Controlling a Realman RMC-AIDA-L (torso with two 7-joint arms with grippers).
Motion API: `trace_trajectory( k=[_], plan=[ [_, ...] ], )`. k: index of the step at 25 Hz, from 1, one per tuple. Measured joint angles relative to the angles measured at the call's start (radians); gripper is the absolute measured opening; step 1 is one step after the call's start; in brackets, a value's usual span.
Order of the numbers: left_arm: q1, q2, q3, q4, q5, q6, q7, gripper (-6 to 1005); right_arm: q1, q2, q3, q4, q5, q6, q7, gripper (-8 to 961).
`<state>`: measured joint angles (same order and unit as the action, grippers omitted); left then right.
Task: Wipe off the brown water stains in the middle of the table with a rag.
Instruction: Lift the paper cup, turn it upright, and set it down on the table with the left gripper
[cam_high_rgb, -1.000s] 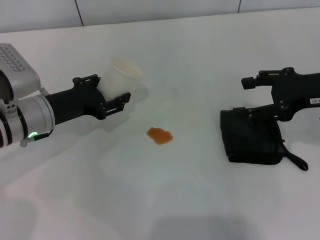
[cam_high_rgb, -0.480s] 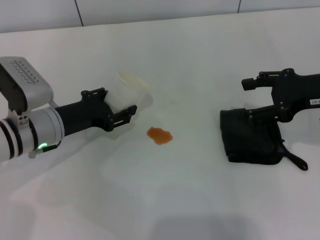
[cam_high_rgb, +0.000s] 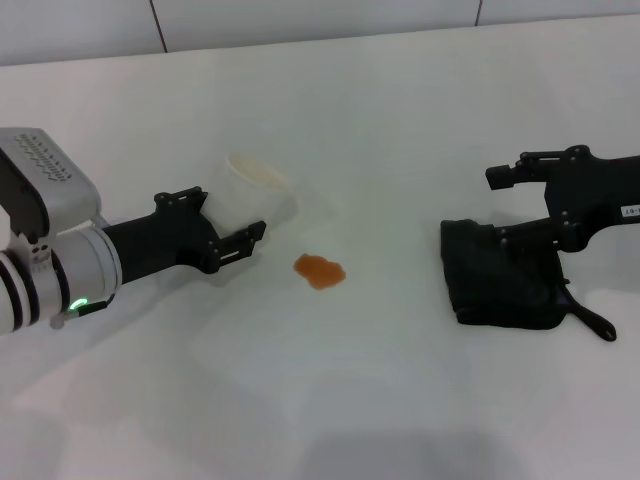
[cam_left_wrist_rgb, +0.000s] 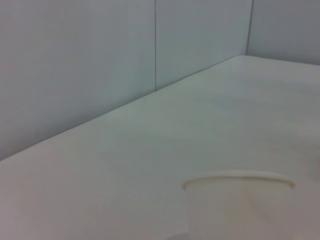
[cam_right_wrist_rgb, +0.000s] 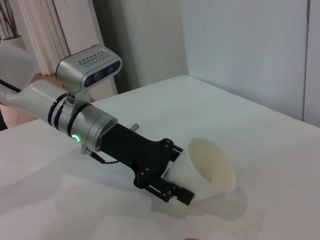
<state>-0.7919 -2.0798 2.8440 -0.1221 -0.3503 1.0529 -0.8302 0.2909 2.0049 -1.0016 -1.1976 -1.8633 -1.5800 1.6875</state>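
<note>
The brown water stains showed as one small orange-brown blotch with a ragged outline, lying flat near the middle of the table, a broad, plain white, smooth top. The rag was a soft black bundle, crumpled, resting on the table well apart from the blotch at about 3 o'clock, its thin loop strap trailing toward 4 o'clock.
</note>
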Motion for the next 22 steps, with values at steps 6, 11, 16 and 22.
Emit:
trace_trajectory(
  k=[6,11,16,22],
  plan=[
    [0.013,0.000,0.000,0.002,-0.003,0.003,0.026,638,-0.001,0.000,0.000,0.003,-0.001,0.000,0.000,855],
    [0.024,0.000,0.000,0.003,-0.010,0.010,0.051,638,-0.001,0.000,0.000,0.003,-0.001,0.000,0.000,855],
    [0.026,0.000,0.000,0.001,-0.039,0.032,0.081,637,0.000,0.000,0.000,0.003,-0.001,-0.004,0.000,855],
    [0.019,-0.001,-0.001,0.003,-0.050,0.036,0.105,637,0.000,0.002,0.000,0.003,0.000,-0.009,0.000,854]
  ],
)
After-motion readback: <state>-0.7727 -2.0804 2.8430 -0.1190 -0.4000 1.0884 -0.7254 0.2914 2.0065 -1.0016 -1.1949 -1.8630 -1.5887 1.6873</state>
